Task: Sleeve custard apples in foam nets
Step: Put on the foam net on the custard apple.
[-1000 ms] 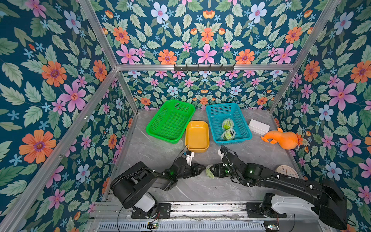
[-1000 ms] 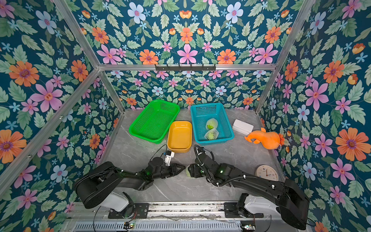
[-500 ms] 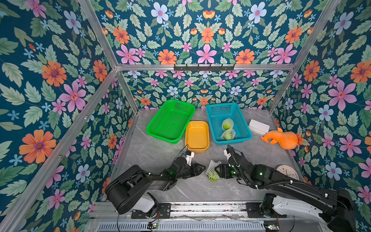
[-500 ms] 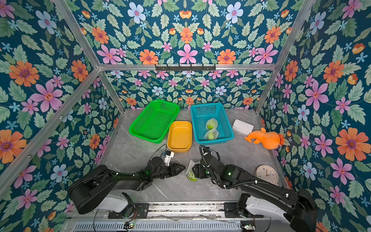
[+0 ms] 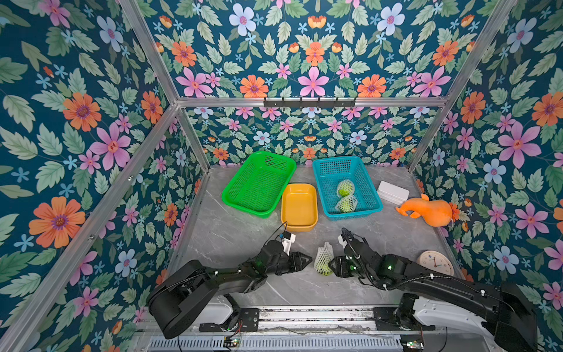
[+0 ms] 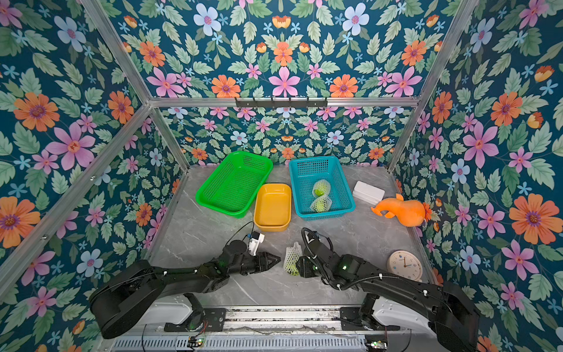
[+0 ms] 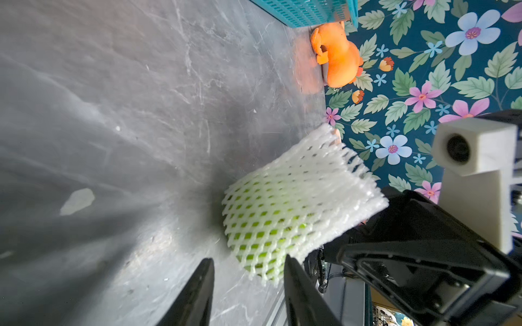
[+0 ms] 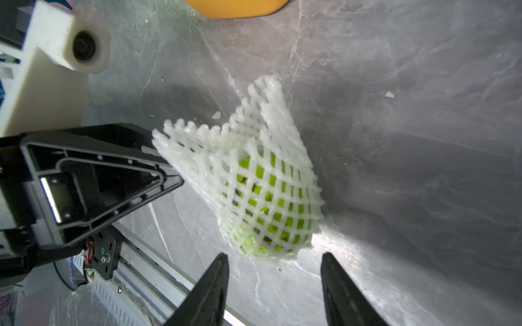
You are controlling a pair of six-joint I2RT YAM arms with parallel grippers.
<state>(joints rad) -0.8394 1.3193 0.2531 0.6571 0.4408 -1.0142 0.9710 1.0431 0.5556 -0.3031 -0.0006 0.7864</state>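
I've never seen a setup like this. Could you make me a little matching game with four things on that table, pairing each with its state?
Things:
1. blue basket
2. green basket
3. lone custard apple
4. clock

States:
a. empty
b. lying flat, dial up
c. sleeved in a foam net, outside the baskets
d. holding two netted fruits

Pairs: 1-d, 2-a, 3-c, 4-b
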